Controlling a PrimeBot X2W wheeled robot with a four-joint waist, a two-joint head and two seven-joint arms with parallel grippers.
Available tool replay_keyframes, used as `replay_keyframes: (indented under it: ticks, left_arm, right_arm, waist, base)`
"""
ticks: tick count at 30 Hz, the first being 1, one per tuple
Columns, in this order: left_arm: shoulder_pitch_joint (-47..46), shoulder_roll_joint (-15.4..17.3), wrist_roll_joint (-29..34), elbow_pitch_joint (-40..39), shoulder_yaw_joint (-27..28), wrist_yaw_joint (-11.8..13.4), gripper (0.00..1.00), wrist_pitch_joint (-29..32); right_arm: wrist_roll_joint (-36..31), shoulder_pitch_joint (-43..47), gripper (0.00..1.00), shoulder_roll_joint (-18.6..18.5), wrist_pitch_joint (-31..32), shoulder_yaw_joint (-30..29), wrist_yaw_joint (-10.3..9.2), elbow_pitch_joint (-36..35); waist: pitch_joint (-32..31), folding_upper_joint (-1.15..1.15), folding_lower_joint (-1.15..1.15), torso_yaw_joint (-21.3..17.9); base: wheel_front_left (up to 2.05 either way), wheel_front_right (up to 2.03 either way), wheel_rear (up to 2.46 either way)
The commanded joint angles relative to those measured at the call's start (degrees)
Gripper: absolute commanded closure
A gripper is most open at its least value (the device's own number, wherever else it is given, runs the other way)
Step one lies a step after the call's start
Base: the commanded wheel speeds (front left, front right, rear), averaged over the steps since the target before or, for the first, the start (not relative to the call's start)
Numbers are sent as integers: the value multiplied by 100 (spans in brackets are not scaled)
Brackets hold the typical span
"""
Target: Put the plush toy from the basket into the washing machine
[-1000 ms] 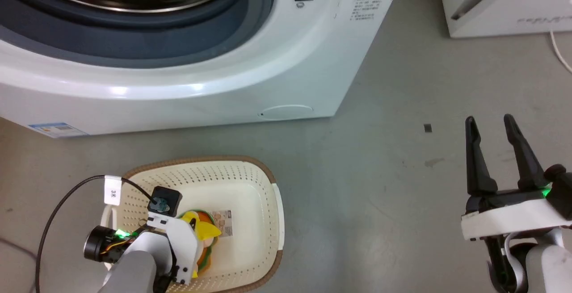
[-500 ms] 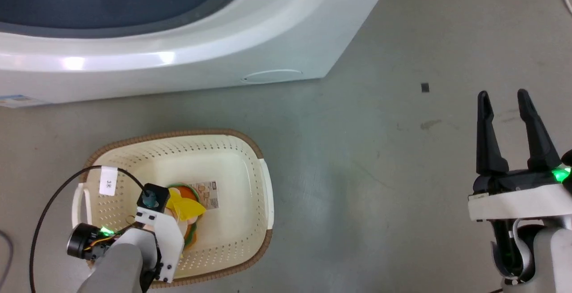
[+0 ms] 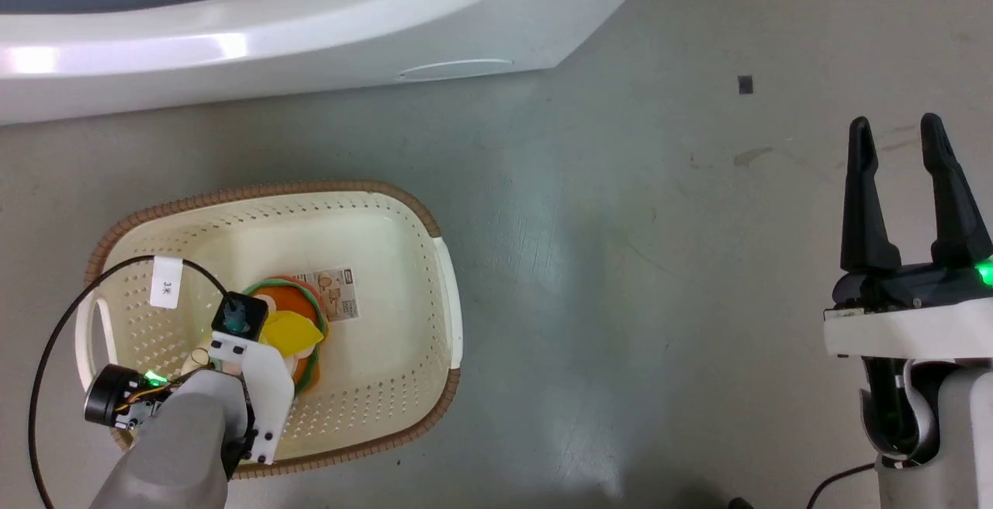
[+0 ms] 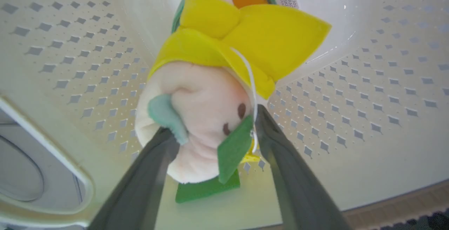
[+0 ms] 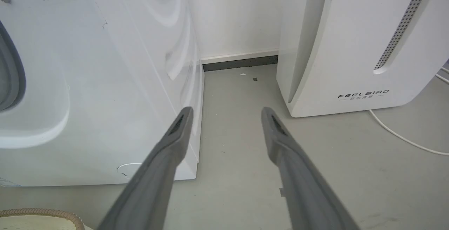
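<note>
The plush toy (image 3: 291,332) lies on the bottom of the cream basket (image 3: 423,212), which stands on the floor in front of the washing machine (image 3: 310,36). My left gripper (image 4: 214,122) reaches down into the basket. It is open, with one finger on each side of the toy's pale pink head (image 4: 203,93), close against it. The yellow bib (image 4: 245,37) and a green tag (image 4: 233,147) show in the left wrist view. My right gripper (image 3: 894,123) is open and holds nothing, above bare floor far to the right of the basket.
A paper label (image 3: 337,294) lies on the basket bottom beside the toy. A black cable (image 3: 54,338) loops from my left wrist over the basket rim. A white FEELBIRD appliance (image 5: 350,47) stands right of the washing machine (image 5: 105,82), with a white cord (image 5: 403,137) on the floor.
The whole head view has shifted, so the camera has moved; the washer's drum has left the picture. My left gripper stays down over the toy in the basket. Both grippers remain open.
</note>
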Motion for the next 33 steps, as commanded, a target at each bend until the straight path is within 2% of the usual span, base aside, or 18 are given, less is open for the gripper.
replay_keyframes:
  ticks: [1,2,3,11,20,33]
  left_arm:
    - [-158,25,-38,210,-95,-30,10,9]
    - [-201,28,-54,269,-119,-41,73,-17]
    - [-239,32,-82,326,-127,-48,100,-34]
    - [-535,83,-198,797,-338,-137,100,-44]
    - [-685,80,-410,1269,-479,-211,100,-80]
    - [-337,-408,-754,1278,-585,-317,100,-412]
  right_arm:
    - [78,-160,0,-5,-58,-19,-3,-34]
    - [86,-182,0,-5,-70,-26,-4,-35]
    - [93,-204,0,-5,-82,-33,-4,-35]
    - [146,-351,0,-6,-177,-73,-4,-17]
    - [223,-400,0,-6,-273,-100,-4,72]
    - [53,13,0,-6,-275,-224,-4,340]
  waist:
    - [108,0,-1,-9]
    - [144,0,-1,-9]
    - [178,0,-1,-9]
    - [364,0,-1,-21]
    - [274,0,-1,-49]
    - [-862,0,-1,277]
  base:
    - [0,0,0]
    - [0,0,0]
    - [0,0,0]
    - [0,0,0]
    - [0,0,0]
    - [0,0,0]
